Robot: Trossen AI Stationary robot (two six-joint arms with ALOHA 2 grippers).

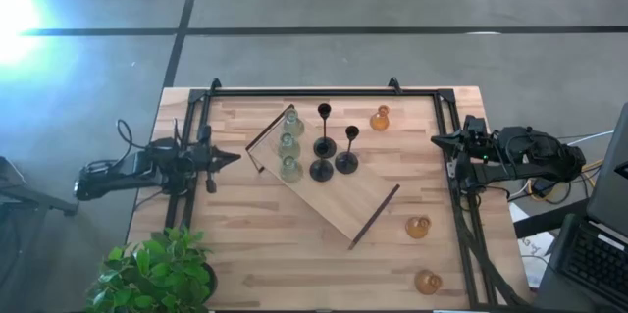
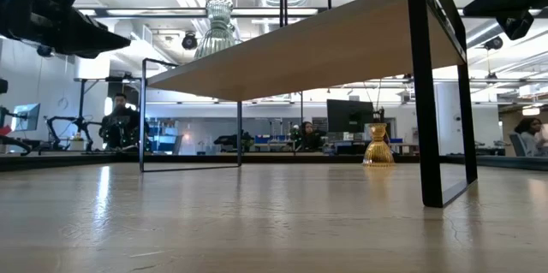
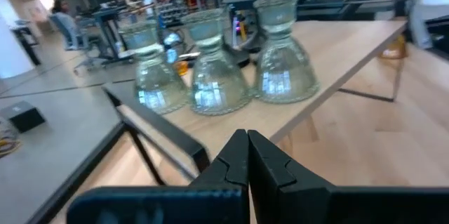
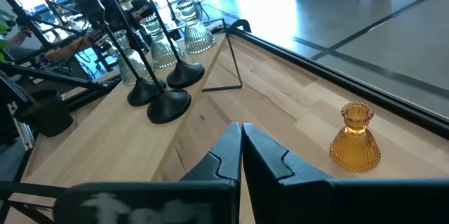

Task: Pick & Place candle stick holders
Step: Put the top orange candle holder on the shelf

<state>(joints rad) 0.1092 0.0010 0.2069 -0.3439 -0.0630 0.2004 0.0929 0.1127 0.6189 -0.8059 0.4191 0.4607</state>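
Between the clenched, empty left gripper (image 1: 234, 158) and right gripper (image 1: 438, 139), the wooden board (image 1: 339, 203) carries six holders (image 1: 323, 169).

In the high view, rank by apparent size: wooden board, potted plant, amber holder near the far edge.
1. wooden board
2. potted plant
3. amber holder, clearly smallest

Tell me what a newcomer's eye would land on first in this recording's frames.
Probably the raised wooden board lying diagonally mid-table, with three pale green glass holders in a row and three black holders beside them on top. Three amber holders sit off it on the table: one near the far edge, two toward the right near corner. Both grippers, left and right, are shut at the sides.
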